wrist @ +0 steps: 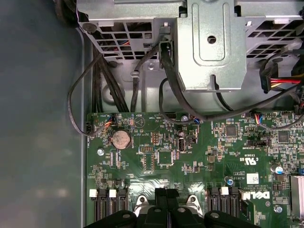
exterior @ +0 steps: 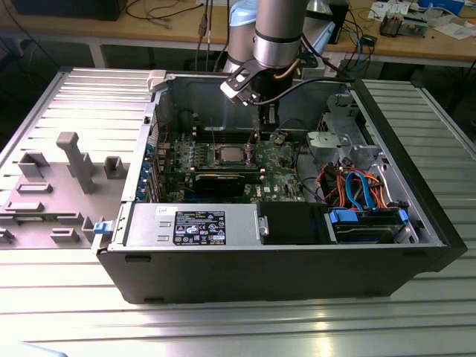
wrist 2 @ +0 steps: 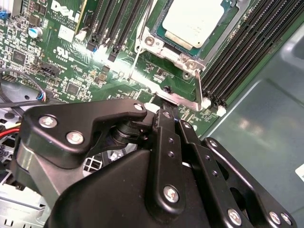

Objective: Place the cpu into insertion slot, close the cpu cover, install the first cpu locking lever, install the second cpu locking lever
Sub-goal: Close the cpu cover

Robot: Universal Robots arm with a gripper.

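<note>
1. Fingers (wrist 2: 164, 142) are seen drawn together, with nothing visible between them. The gripper (wrist 2: 172, 116) is set tip-down against a lever (wrist 2: 176, 98) beside the cover (wrist 2: 166, 50).
2. The cpu (wrist 2: 194, 21) is seated in the slot (exterior: 216, 156) and the cover is laid over its rim, so a lever step is judged to be in hand.
3. For a clean latch, the lever is best pushed steadily along its own swing. The tip is best kept on the wire and off the memory slots (wrist 2: 242, 52) just beside it. Slipping is judged the likely fault.
4. Whether the lever is hooked cannot be told.
5. Close detail of the cpu and cover is given by the second wrist view. The board (wrist: 190, 156), coin cell (wrist: 120, 139) and cables (wrist: 76, 95) are given by the first wrist view. The stance of the arm (exterior: 277, 30) over the case (exterior: 297, 275) is given by the exterior view.
</note>
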